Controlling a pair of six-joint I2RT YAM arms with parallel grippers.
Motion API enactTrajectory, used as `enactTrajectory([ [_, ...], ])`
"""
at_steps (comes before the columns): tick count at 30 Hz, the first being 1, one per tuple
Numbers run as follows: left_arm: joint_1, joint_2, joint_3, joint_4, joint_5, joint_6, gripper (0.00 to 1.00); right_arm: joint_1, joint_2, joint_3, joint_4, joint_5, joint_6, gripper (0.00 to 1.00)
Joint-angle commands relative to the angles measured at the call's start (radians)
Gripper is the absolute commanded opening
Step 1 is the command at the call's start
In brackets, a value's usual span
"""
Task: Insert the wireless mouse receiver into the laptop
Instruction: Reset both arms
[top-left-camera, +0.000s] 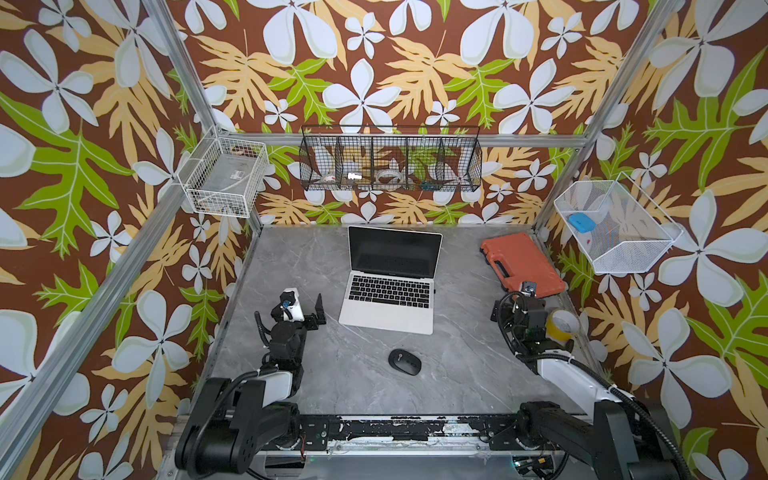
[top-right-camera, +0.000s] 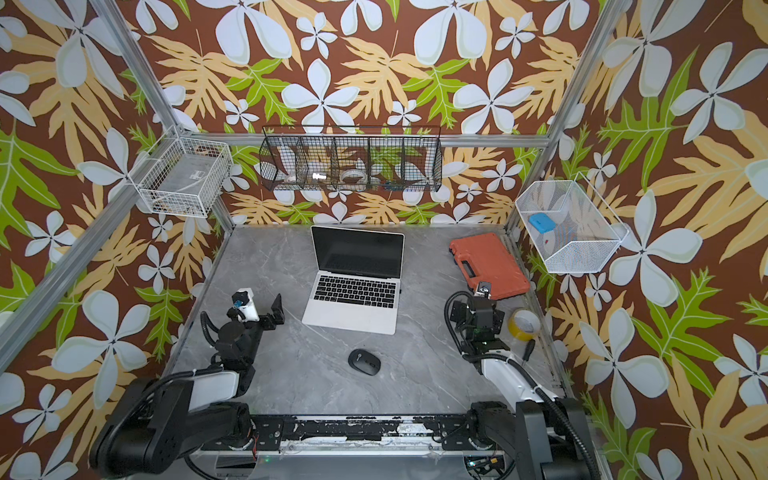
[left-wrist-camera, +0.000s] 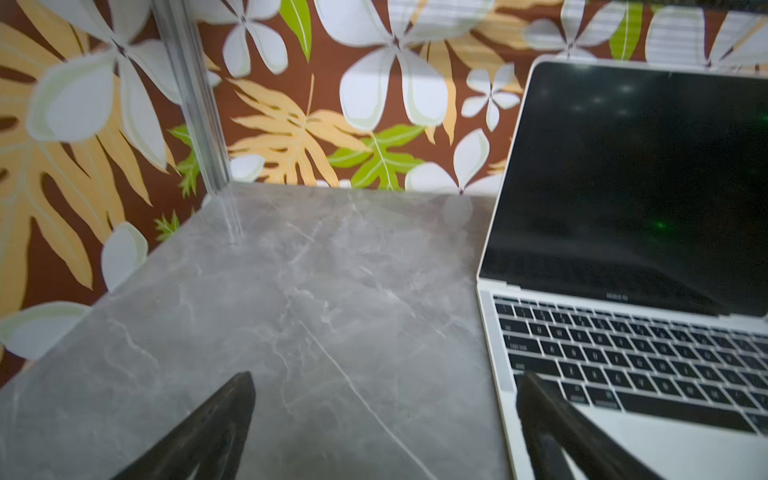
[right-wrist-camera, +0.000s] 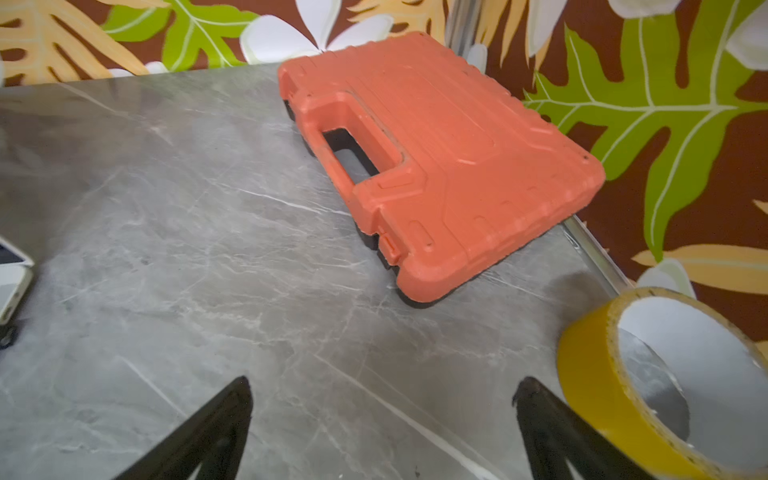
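1. Your laptop (top-left-camera: 384, 316) sits mid-table, screen toward 12 o'clock. Bare table (top-left-camera: 291, 257) lies open at its 9 and 3 o'clock sides.
2. The orange case (top-left-camera: 521, 264) hugs the table edge at 2 o'clock and the tape roll (top-left-camera: 559, 326) at 4. The mouse (top-left-camera: 404, 361) lies at 6.
3. The wireless mouse receiver (top-left-camera: 434, 292) is a tiny black nub at the laptop's right edge, long axis toward 3 o'clock.
4. Left gripper (left-wrist-camera: 384, 382) and right gripper (right-wrist-camera: 382, 386): jaws wide, over bare table.
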Motion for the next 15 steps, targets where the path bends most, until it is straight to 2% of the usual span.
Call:
enactTrajectory([
  [1,-0.001,-0.030,0.080,-0.023,0.050,0.037,1.00,-0.003,0.037,-0.084,0.443,-0.098,-0.141,0.99],
  [2,0.000,0.013,0.089,0.027,0.041,0.017,1.00,-0.004,0.069,-0.093,0.488,-0.114,-0.160,1.00],
  [4,0.011,0.000,0.121,-0.071,-0.023,-0.021,1.00,-0.011,0.157,-0.106,0.603,-0.159,-0.179,1.00],
  [6,0.011,0.021,0.104,0.009,-0.028,-0.023,1.00,-0.016,0.262,-0.105,0.693,-0.212,-0.196,0.99],
  [8,0.011,0.003,0.116,-0.050,-0.030,-0.021,1.00,-0.018,0.404,-0.073,0.807,-0.229,-0.192,0.99],
  [9,0.011,0.011,0.112,-0.025,-0.042,-0.027,1.00,-0.039,0.395,-0.056,0.771,-0.258,-0.172,1.00],
  [10,0.010,0.017,0.105,-0.001,-0.057,-0.033,1.00,-0.063,0.350,-0.011,0.606,-0.253,-0.151,1.00],
  [11,0.009,0.010,0.106,-0.016,-0.058,-0.034,1.00,-0.064,0.361,0.005,0.578,-0.229,-0.143,1.00],
  [12,0.010,0.006,0.106,-0.018,-0.058,-0.033,1.00,-0.059,0.386,-0.030,0.689,-0.224,-0.143,0.99],
  [13,0.010,0.008,0.102,-0.008,-0.055,-0.033,1.00,-0.059,0.380,-0.028,0.688,-0.213,-0.138,0.99],
  [15,0.010,0.009,0.100,-0.005,-0.053,-0.032,1.00,-0.058,0.354,-0.007,0.597,-0.208,-0.142,0.99],
])
